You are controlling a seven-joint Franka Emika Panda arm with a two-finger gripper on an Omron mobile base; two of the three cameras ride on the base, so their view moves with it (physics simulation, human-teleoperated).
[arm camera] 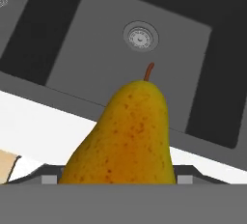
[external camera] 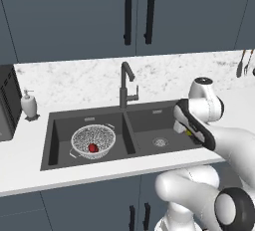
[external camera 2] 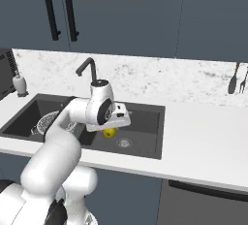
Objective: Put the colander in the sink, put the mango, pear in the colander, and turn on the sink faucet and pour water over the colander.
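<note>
- Left base view: the colander point(external camera: 93, 141) sits in the left basin of the sink point(external camera: 131, 125), with the mango point(external camera: 92, 148) lying inside it near the front of the mesh
- The sink faucet point(external camera: 125, 84) stands behind the divider between the two basins, its spout curving toward the right
- The right basin holds only its round drain point(external camera: 160, 142); the arm's wrist hangs over that basin's right edge, and a sliver of yellow shows beneath it
- A soap dispenser point(external camera: 28, 104) stands on the counter point(external camera: 30, 168) to the left of the sink, and utensils point(external camera: 243, 63) hang on the wall at far right
- Right base view: the gripper point(external camera 2: 111, 132) hangs above the right basin, with the pear point(external camera 2: 110, 132) directly under the hand, raised clear of the basin floor and left of the drain
- The colander is partly hidden behind the arm in the left basin
- Hand view: the pear fills the lower middle, stem pointing up and away, held between the fingers, whose tips are hidden behind the fruit; the jaws are clamped on it
- Below and beyond the pear lie the right basin floor and its drain, with the white counter edge crossing at the left, and a bit of the colander's mesh in the top left corner
</note>
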